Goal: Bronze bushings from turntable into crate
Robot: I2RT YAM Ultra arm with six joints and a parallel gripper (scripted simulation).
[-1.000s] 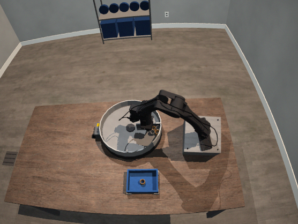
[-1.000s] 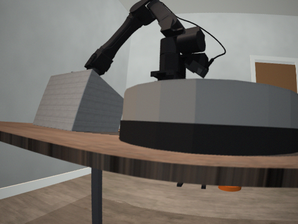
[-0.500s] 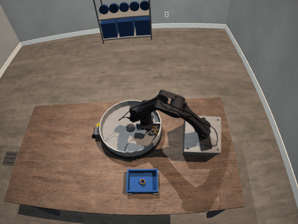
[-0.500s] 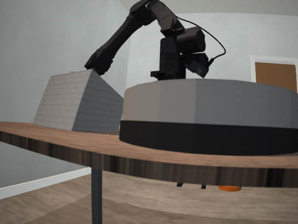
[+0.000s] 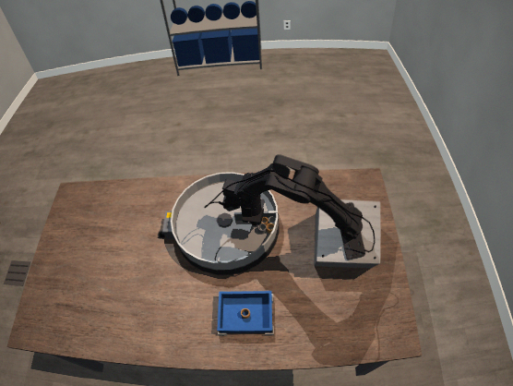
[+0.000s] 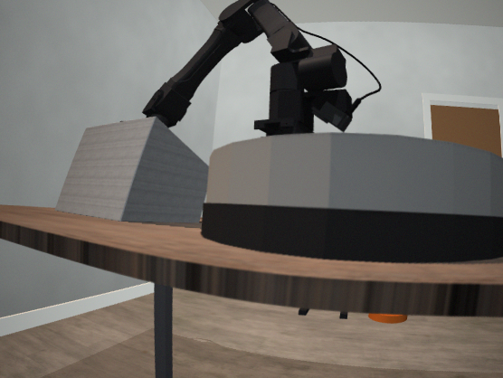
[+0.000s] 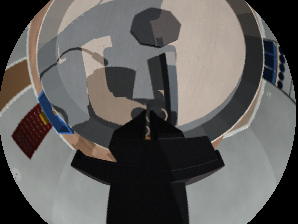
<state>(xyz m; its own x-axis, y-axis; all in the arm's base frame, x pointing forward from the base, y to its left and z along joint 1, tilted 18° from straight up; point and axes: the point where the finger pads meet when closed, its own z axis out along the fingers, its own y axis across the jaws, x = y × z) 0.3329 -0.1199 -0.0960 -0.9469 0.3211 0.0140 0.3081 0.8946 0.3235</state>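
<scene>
The grey round turntable [image 5: 225, 221] has a dark hub at its middle and a few bronze bushings [image 5: 267, 224] by its right rim. My gripper [image 5: 253, 218] is down inside the turntable, right beside the bronze group. In the wrist view the fingers are closed narrowly, with a bit of bronze showing between them, and the dark hub [image 7: 157, 28] lies ahead. The blue crate [image 5: 244, 312] stands near the table's front edge with one bronze bushing [image 5: 244, 309] inside. In the exterior view the turntable wall [image 6: 353, 172] hides the fingers.
The arm's grey base block [image 5: 348, 233] stands to the right of the turntable. A small yellow-topped box [image 5: 166, 223] sits at the turntable's left rim. A shelf with blue bins [image 5: 214, 34] stands at the far wall.
</scene>
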